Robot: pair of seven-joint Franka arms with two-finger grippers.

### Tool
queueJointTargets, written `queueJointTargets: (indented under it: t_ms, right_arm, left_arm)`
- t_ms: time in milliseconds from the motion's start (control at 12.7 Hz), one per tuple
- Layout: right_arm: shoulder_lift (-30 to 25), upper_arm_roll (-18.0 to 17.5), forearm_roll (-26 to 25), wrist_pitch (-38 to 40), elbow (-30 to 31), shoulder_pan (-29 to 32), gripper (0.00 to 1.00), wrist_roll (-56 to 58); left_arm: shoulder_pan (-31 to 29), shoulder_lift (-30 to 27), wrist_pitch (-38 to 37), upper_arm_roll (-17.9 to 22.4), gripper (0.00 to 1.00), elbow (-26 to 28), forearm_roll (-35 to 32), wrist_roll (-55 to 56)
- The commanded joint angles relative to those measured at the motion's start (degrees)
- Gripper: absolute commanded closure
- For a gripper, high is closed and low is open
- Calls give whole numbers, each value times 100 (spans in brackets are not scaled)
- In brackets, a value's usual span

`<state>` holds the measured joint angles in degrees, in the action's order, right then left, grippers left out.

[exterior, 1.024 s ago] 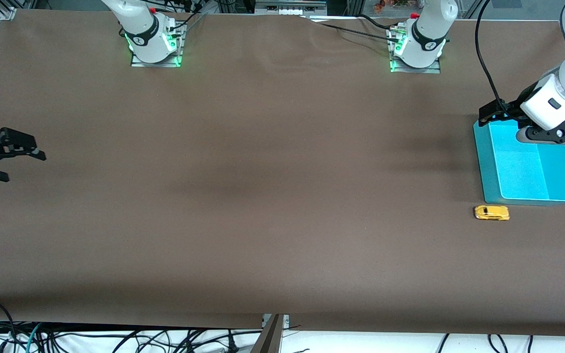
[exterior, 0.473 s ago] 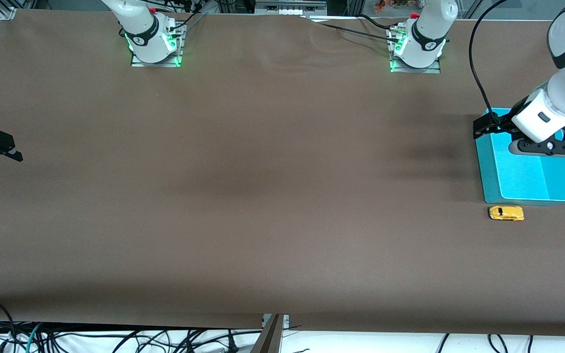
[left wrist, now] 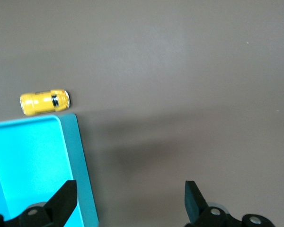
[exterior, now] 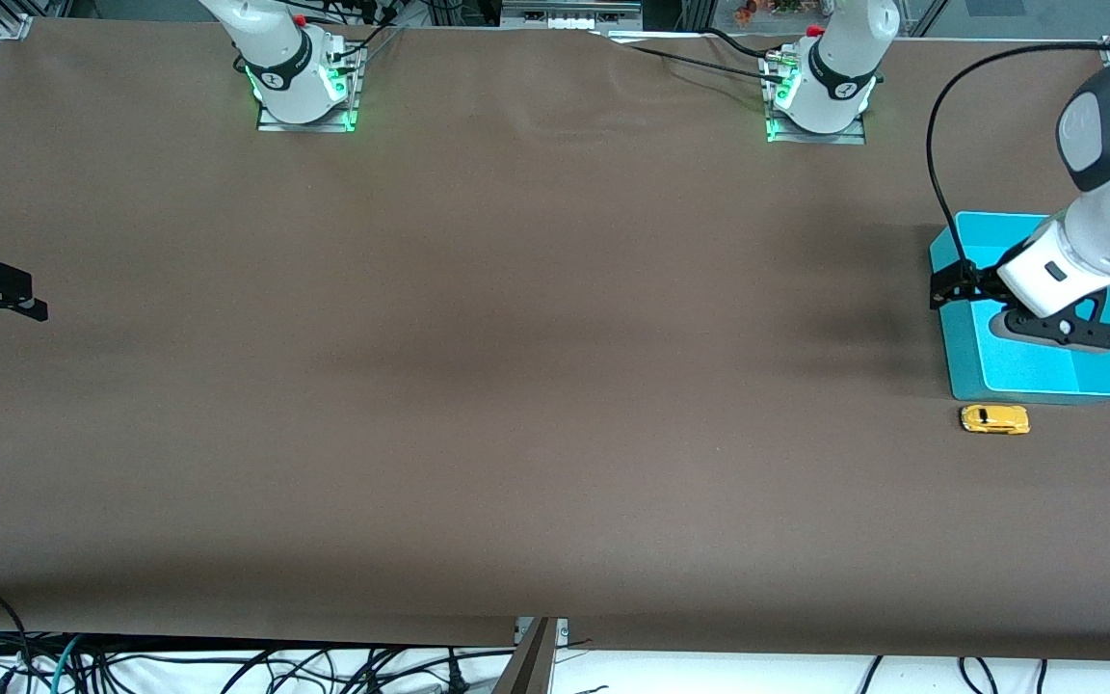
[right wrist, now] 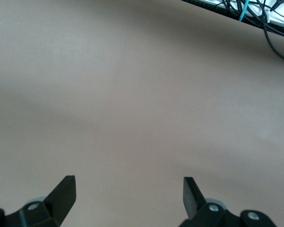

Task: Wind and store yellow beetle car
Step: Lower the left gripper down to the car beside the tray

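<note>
Fingers of both grippers spread, empty; yellow beetle car (exterior: 994, 419) sits on brown table (exterior: 516, 386) beside turquoise tray (exterior: 964, 386).

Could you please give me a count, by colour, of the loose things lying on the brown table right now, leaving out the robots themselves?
Yellow: 1, the yellow beetle car, lying on the table nearer to the front camera than the tray.
Turquoise: 1, the tray, at the left arm's end of the table.
Total: 2
</note>
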<state>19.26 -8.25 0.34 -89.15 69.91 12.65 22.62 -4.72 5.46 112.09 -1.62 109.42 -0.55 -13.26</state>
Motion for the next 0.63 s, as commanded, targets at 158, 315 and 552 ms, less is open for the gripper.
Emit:
queueJointTargets:
  t_ms: [158, 315, 552]
  right_arm:
    - [17, -1, -69, 381, -135, 45, 0, -740]
    - [-18, -1, -104, 390, -135, 45, 0, -776]
    - [-27, -1, -183, 408, -135, 36, 0, -794]
  left_arm:
    - [-292, 727, 857, -31, 0, -35, -86, -1019]
    - [-432, 1096, 1505, -22, 0, -35, -95, -1528]
    - [-556, 1509, 2106, -22, 0, -8, -95, -1987]
